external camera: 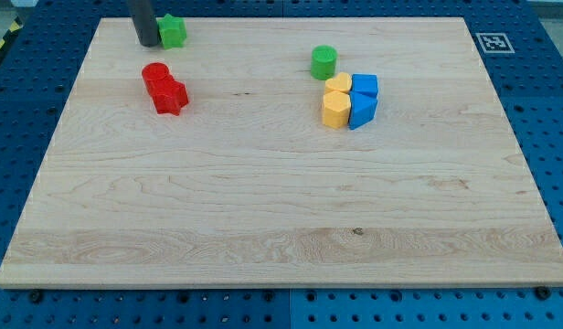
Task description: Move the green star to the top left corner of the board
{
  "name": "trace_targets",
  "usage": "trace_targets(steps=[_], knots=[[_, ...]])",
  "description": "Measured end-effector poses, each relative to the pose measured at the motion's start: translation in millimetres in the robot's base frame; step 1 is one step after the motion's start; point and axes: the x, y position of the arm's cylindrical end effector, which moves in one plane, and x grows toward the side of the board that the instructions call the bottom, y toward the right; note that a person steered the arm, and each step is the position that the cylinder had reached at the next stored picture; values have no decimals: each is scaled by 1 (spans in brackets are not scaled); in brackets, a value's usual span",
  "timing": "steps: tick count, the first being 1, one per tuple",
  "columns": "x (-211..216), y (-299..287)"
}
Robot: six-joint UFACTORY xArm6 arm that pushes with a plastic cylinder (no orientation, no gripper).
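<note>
Small green plastic star-shaped block (175,31) near the upper left of the frame, close to the far edge of the pale wooden board (281,219) resting on the blue perforated counter (547,110), not yet fully in the corner. Dark rod tip (146,42) just beside the star's left face, touching or nearly so. No jaws on this end effector, only a plain rod, so nothing grasped or released; contact by pushing alone.

Elsewhere: red cylinder block (155,77) and red star-like block (171,96) touching each other, lower in the upper-left area; green cylinder block (323,62) right of centre near the top; two yellow blocks (335,100) and two blue blocks (363,99) clustered just below it.

Likely light, rigid and hard, sliding easily on smooth wood. Prone to spinning if pushed on a point; better pressed into a notch on the right side, driving leftward toward the corner. Tip currently on the wrong side for that, by this judgement.
</note>
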Motion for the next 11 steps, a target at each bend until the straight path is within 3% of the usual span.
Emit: trace_targets(steps=[3, 5, 8, 11], knots=[[31, 29], [-5, 66], [-40, 67], [-40, 28]])
